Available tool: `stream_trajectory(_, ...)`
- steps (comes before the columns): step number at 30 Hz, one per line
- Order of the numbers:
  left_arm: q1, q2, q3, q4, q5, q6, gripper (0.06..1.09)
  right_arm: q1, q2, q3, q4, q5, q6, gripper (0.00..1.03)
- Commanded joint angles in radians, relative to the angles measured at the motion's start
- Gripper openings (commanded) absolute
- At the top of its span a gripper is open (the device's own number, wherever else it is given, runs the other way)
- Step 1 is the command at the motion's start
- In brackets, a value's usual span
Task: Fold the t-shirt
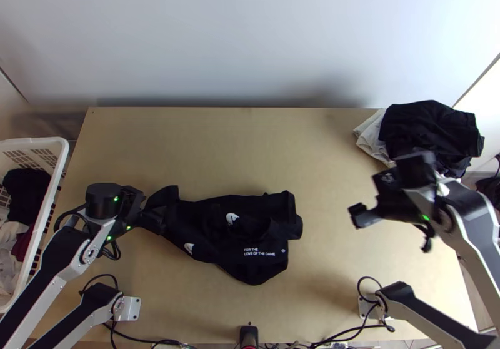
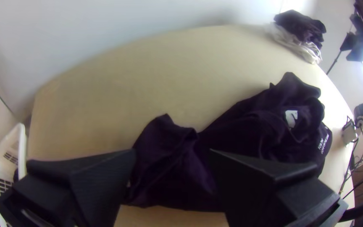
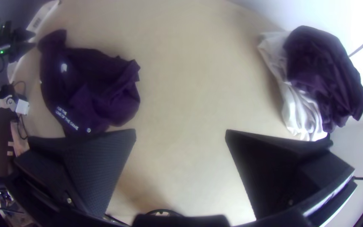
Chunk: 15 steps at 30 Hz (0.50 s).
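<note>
The black t-shirt [image 1: 250, 230] lies bunched left of the table's middle, with white lettering near its near edge. My left gripper [image 1: 156, 214] is over its left end; in the left wrist view the same gripper [image 2: 172, 153] stands open, with cloth of the t-shirt [image 2: 248, 134] seen between and beyond its fingers. My right gripper [image 1: 392, 231] is over the table to the right, apart from the t-shirt. From its own wrist, the right gripper [image 3: 181, 133] is wide open with bare table between its fingers, and the t-shirt [image 3: 93, 84] lies off to one side.
A pile of black and white cloth [image 1: 431, 130] sits at the table's far right corner. At the left edge stands a white basket [image 1: 61, 161] holding clothes. Cables [image 1: 150, 339] run along the near edge. Bare table [image 1: 250, 149] extends beyond the t-shirt.
</note>
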Motion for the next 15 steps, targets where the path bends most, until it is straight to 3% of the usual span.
stream_trajectory(1, 0.182, -0.005, -0.037, -0.060, 0.075, -0.015, 1.04, 0.134, 0.099, -0.077, 0.104, -0.002, 0.007, 0.99)
stream_trajectory(7, 0.280, -0.022, -0.026, -0.111, 0.120, -0.024, 1.04, 0.247, 0.157, -0.130, 0.170, -0.060, 0.013, 0.99)
stream_trajectory(15, 0.306, -0.058, -0.026, -0.175, 0.121, -0.026, 1.04, 0.397, 0.265, -0.135, 0.240, -0.058, 0.013, 0.99)
